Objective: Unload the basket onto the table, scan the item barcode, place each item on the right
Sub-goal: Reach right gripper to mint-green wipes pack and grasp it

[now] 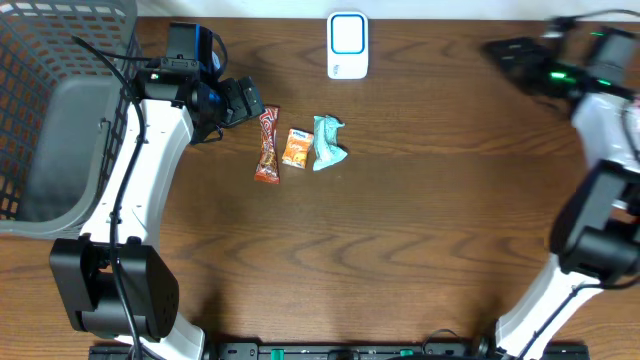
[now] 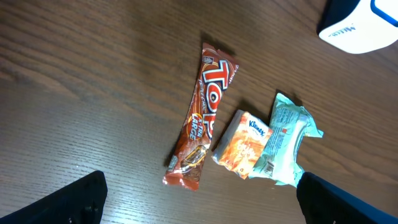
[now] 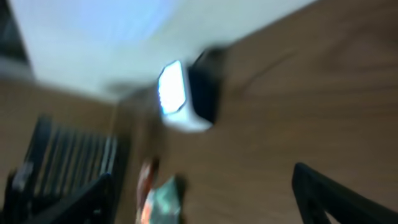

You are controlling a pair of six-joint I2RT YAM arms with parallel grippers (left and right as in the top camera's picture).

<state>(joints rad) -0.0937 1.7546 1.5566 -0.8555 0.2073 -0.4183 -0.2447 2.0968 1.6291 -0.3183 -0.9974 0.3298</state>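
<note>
Three small items lie side by side mid-table: a red-brown candy bar (image 1: 267,145) (image 2: 202,115), an orange tissue packet (image 1: 297,148) (image 2: 244,144) and a teal packet (image 1: 327,142) (image 2: 286,140) with a barcode showing. A white scanner with a blue face (image 1: 348,45) (image 2: 364,25) (image 3: 180,96) stands at the table's far edge. My left gripper (image 1: 245,100) (image 2: 203,210) hovers open just left of the bar, holding nothing. Over the far right of the table my right gripper (image 1: 510,55) (image 3: 202,202) is open and empty. Its view is blurred and faces the scanner.
A grey wire basket (image 1: 50,110) (image 3: 62,155) fills the left end of the table, beside my left arm. The wooden tabletop (image 1: 420,230) is bare wood in front of the items and to their right.
</note>
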